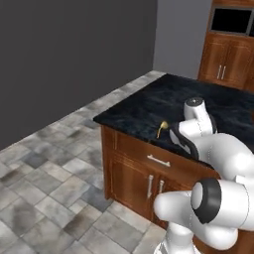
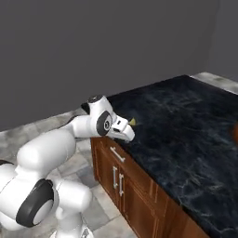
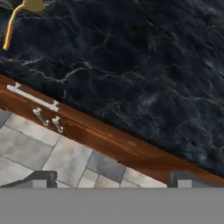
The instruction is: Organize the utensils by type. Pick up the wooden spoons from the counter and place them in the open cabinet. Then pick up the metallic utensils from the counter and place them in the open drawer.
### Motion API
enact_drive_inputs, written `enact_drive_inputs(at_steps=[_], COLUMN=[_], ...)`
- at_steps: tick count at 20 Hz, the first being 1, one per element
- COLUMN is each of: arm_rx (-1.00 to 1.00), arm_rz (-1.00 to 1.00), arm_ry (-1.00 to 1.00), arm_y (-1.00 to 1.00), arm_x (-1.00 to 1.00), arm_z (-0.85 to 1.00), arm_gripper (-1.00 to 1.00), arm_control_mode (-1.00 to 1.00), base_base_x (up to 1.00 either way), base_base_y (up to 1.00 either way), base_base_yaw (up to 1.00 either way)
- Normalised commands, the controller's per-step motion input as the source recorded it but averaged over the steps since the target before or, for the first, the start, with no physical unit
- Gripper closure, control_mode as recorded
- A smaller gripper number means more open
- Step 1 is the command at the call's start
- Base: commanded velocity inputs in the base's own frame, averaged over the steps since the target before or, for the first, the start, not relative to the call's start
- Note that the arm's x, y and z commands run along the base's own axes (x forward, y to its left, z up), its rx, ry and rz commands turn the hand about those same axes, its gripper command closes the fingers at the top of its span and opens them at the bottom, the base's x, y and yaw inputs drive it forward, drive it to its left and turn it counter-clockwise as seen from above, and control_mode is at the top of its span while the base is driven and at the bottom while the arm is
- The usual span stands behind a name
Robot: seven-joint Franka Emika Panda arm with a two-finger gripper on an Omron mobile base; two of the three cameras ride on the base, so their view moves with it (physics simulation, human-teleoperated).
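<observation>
I see my end effector [image 3: 112,178], fingers spread wide and holding nothing, above the black marble table [image 3: 131,65] edge. The curved yellow wooden spoon [image 3: 17,19] lies near that edge, at eleven o'clock.

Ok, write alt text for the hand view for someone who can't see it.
Looking down over a black marble counter, a golden-yellow spoon lies near its edge at the upper left. Below the edge runs a wooden drawer front with a silver bar handle, above grey floor tiles. The pincer is open, holding nothing.
</observation>
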Motion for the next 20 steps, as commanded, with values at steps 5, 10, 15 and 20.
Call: enact_drive_inputs(at_steps=[5,10,15,20], arm_rx=[0.00,0.00,0.00,0.00], arm_rz=[0.00,0.00,0.00,0.00], arm_ry=[0.00,0.00,0.00,0.00], arm_y=[0.00,0.00,0.00,0.00], arm_x=[0.00,0.00,0.00,0.00], arm_z=[0.00,0.00,0.00,0.00], arm_gripper=[-1.00,-1.00,-1.00,-1.00], arm_control_mode=[1.00,1.00,1.00,1.00], base_base_x=[0.70,0.55,0.57,0.64], base_base_y=[0.63,0.40,0.17,0.00], base_base_yaw=[-0.40,-0.17,-0.09,-0.14])
